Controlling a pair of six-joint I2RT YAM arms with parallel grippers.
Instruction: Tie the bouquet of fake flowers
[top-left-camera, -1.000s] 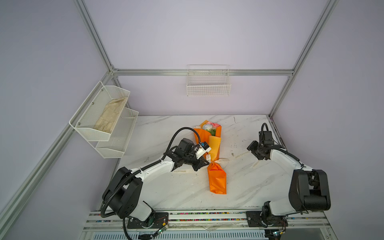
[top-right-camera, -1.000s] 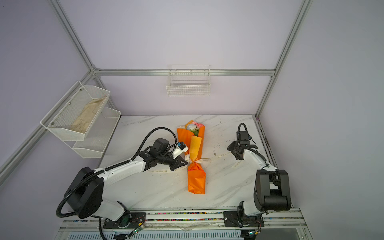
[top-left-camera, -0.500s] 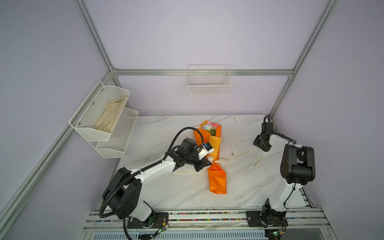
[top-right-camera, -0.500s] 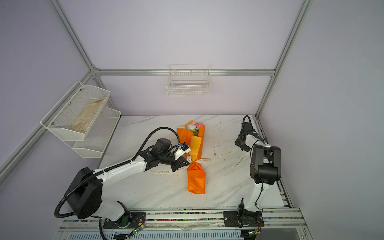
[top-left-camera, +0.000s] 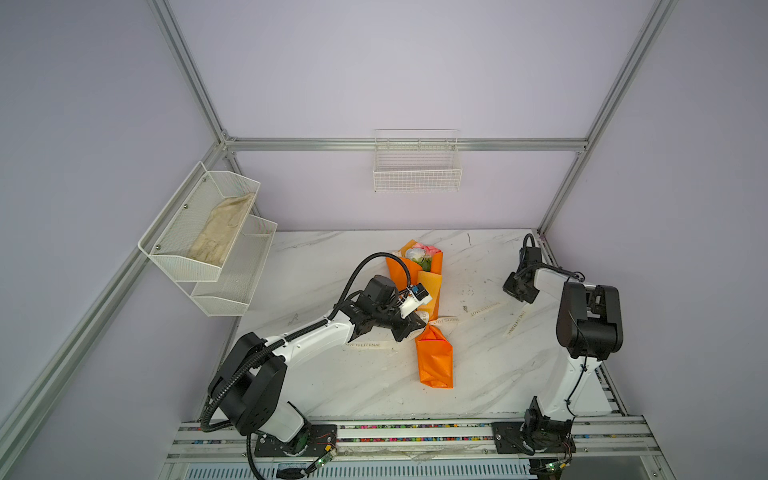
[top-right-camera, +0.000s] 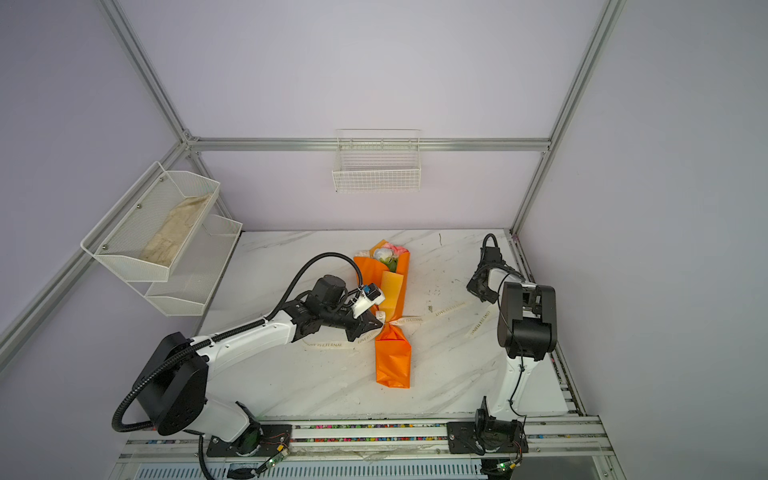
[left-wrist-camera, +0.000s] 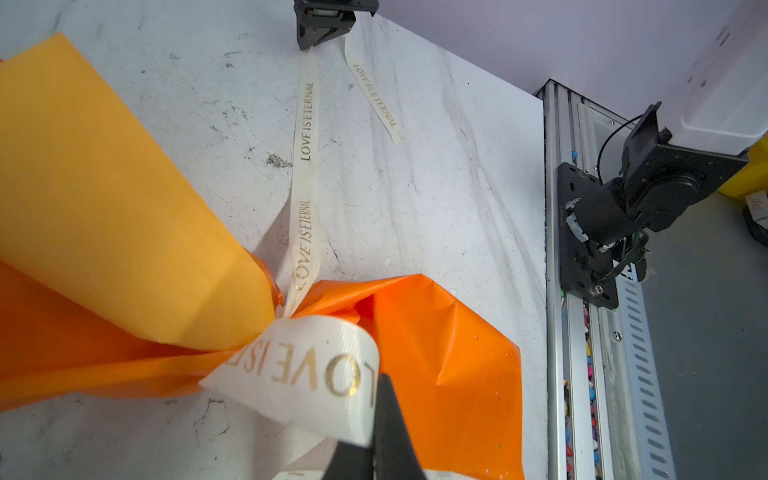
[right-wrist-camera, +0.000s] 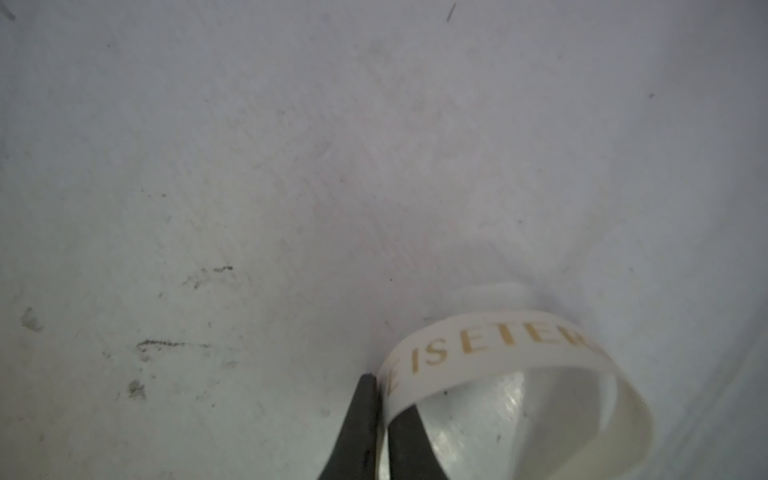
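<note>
Orange paper is lying lengthwise down the middle of the marble table (top-left-camera: 332, 266) — the bouquet (top-left-camera: 434, 357), blooms pointing at the back wall, its waist cinched by a cream ribbon (left-wrist-camera: 306, 137) lettered in gold. The left gripper (left-wrist-camera: 374, 419) is pinching a curl of that ribbon right at the waist, jaws closed on it, just beside the paper. The right gripper (right-wrist-camera: 384, 399) is working well out toward the table's right edge, jaws still closing on the ribbon, which is curling into a loop beside them. To my eye they are snugging the tie around the waist. Doing it well means drawing both ends apart evenly and low along the table — too sharp a tug and the slick ribbon may slip free, or the light bouquet may skid sideways.
</note>
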